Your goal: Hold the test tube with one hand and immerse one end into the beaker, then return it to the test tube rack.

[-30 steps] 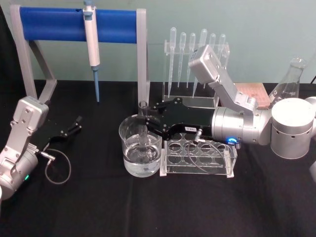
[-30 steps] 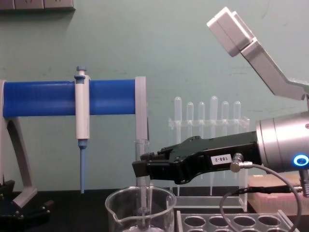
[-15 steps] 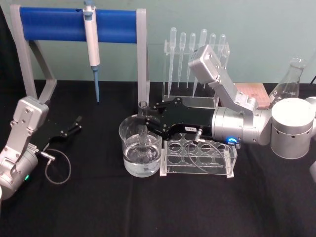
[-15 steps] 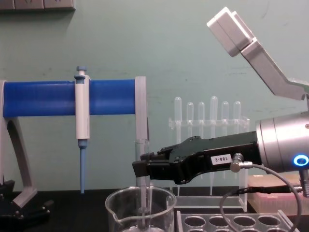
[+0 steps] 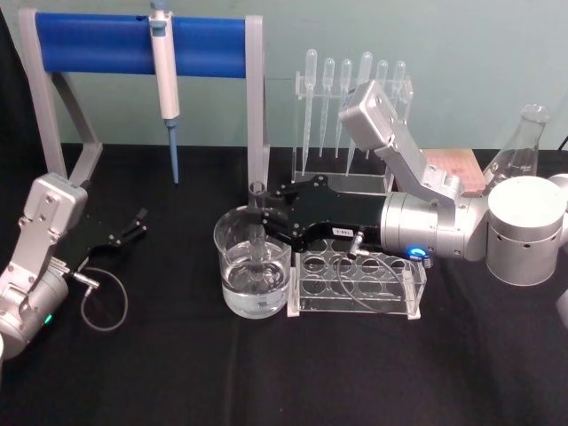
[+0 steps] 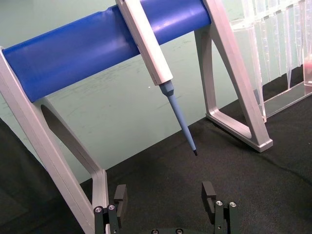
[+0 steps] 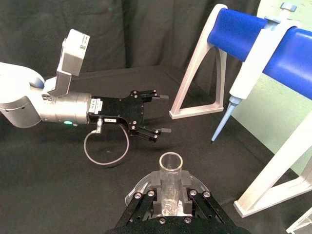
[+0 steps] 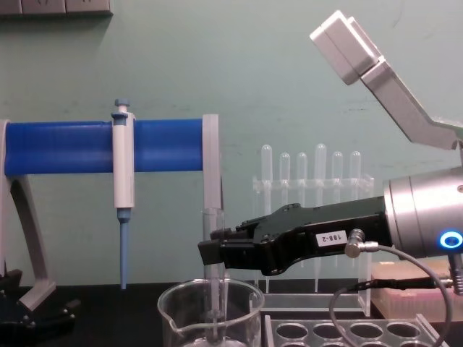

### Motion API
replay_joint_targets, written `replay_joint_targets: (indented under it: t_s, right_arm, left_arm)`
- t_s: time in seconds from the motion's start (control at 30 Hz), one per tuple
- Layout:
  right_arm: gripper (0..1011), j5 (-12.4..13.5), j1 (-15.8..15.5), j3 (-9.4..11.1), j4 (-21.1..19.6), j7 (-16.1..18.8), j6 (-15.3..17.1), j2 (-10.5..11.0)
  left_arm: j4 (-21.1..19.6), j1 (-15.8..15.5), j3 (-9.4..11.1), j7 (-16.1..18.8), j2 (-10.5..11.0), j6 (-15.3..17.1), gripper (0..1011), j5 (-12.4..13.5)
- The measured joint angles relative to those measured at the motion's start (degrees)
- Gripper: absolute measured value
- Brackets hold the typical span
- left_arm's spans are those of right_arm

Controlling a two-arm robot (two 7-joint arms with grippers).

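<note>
The test tube (image 5: 257,200) stands upright, its lower end down inside the beaker (image 5: 232,266), which is partly filled with clear liquid. My right gripper (image 5: 263,218) reaches in from the right and is shut on the test tube's upper part, just above the beaker's rim. From the side, the test tube (image 8: 212,223) pokes up above the black jaws over the beaker (image 8: 181,307). In the right wrist view the test tube (image 7: 171,175) sits clamped between the fingers. My left gripper (image 5: 133,226) rests open on the table at the left, away from the beaker, with nothing between its fingers (image 6: 208,191).
A clear rack with round holes (image 5: 355,280) stands right beside the beaker, under my right wrist. Behind are a blue-bar stand (image 5: 98,44) holding a pipettor (image 5: 165,71), a pipette rack (image 5: 351,115) and a glass flask (image 5: 519,146) at the far right.
</note>
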Motion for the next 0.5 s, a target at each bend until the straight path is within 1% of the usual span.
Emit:
replay_joint_targets:
  t_s: [0.5]
  right_arm:
    - [222,0.0,0.0,0.0,0.0,0.0,0.0,0.0]
  left_arm:
    - [0.0,0.0,0.0,0.0,0.0,0.0,1000,0.0]
